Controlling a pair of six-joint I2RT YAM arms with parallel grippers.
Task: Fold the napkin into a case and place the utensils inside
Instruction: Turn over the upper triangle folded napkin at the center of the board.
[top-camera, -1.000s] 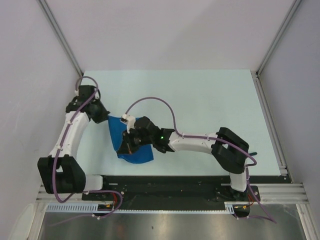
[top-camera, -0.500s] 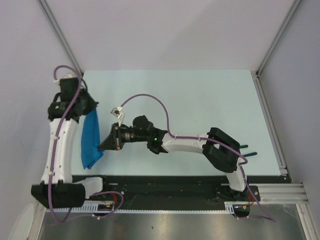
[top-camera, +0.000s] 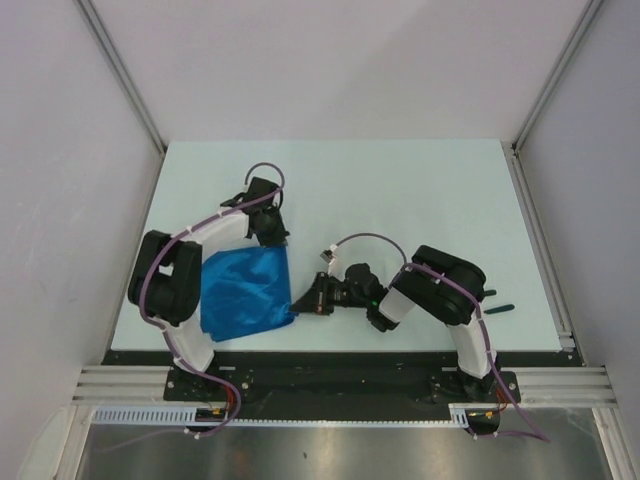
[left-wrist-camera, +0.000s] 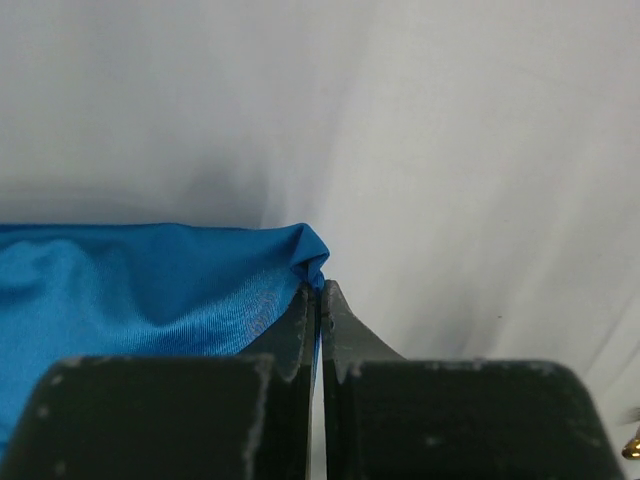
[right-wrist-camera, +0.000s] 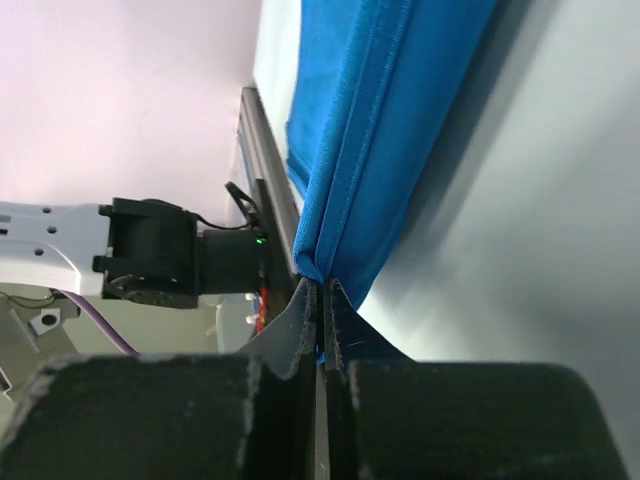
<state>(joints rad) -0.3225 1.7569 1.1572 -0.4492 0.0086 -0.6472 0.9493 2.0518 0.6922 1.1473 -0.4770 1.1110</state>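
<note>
The overhead view looks steeply down from behind the near edge over the whole pale counter (top-camera: 400, 190). Both wrist views sit close behind the left tool (left-wrist-camera: 318, 293) and right tool (right-wrist-camera: 320, 287); all share the royal-blue fabric napkin (top-camera: 245, 295).

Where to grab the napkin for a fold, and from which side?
Its right-hand corners, coming in low from the right edge. The napkin lies nearly flat, so only the corners give a lip to pinch. The left claw is shut on the far-right corner, the right claw on the near-right one.
</note>
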